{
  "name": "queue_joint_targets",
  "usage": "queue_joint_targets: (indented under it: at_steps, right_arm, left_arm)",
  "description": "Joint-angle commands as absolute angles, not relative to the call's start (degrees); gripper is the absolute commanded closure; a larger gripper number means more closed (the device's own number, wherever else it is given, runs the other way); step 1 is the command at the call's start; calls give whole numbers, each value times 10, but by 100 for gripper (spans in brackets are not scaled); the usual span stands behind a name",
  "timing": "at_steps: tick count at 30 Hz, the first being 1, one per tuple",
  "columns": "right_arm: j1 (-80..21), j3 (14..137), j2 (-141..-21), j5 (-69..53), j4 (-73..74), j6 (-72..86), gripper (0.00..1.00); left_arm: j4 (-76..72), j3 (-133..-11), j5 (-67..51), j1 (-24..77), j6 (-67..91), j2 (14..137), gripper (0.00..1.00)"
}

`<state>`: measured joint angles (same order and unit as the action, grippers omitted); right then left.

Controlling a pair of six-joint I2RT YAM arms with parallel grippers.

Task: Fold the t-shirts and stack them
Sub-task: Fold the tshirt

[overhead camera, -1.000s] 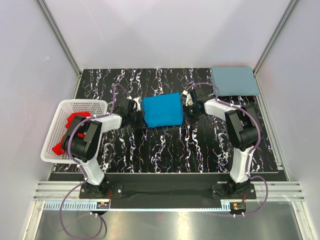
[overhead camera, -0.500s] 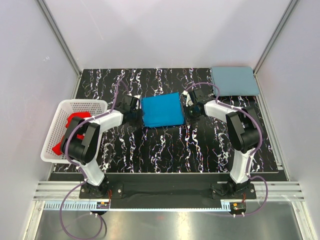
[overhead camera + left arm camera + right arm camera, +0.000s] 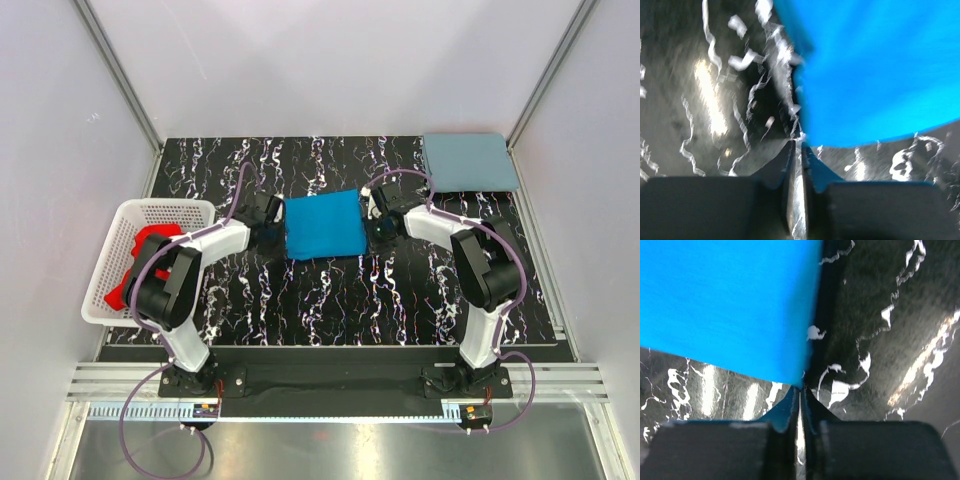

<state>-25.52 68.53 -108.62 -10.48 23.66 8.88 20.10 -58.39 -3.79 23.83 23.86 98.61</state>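
A bright blue t-shirt [image 3: 322, 225], folded into a rectangle, lies flat in the middle of the black marbled table. My left gripper [image 3: 268, 232] sits low at its left edge. In the left wrist view its jaws [image 3: 797, 145] stand a narrow gap apart, with bare tabletop showing through and the shirt's corner [image 3: 865, 75] just beyond the tips. My right gripper [image 3: 378, 226] is at the shirt's right edge, shut, with the very corner of the cloth [image 3: 730, 305] at its tips [image 3: 801, 389]. A folded dusty grey-blue t-shirt [image 3: 470, 162] lies at the far right corner. Red t-shirts [image 3: 152, 238] are in the basket.
A white lattice basket [image 3: 165, 208] stands at the table's left edge beside the left arm. Pale walls with metal corner posts close in the table on three sides. Purple cables loop over both arms.
Both grippers and the blue t-shirt between them have barely moved. The left jaws have parted slightly.
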Motion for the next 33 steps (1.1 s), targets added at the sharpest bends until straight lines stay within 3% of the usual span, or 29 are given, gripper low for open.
queue_joint_targets:
  at_steps: [1,2,4,6,7,8,12,15,24,33]
  right_arm:
    - [-255,683,-1063,-85,296,104,87]
    - [-254,684,-1063,-103,306,110,82]
    - [-254,692,-1063,-119,313,115,59]
    - [-254,703,-1058,-117,335,121,49]
    - [-254,719,-1056,-113,346,121,43]
    - [-253,730,-1056,-104,370,122,42]
    - [-244,808,-1070,-105,418,120,40]
    - [-224,853,-1103,-135,427,96,32]
    - [-172,983,-1215,-271,375,82,36]
    - [-171,953,-1268,-336,293,126,43]
  left_arm:
    - [271,-593,-17,232,245,946,81]
    - [280,-595,-13,232,247,940,77]
    - [310,-611,-2,231,247,929,66]
    - [335,-651,-1,227,245,929,55]
    - [351,-665,-2,225,243,929,54]
    - [349,-689,-1,222,242,927,54]
    - [221,-703,-183,222,254,935,52]
    - [130,-687,-252,221,293,964,52]
    - [82,-712,-253,164,300,1092,54]
    - [81,-743,-284,105,295,1140,54]
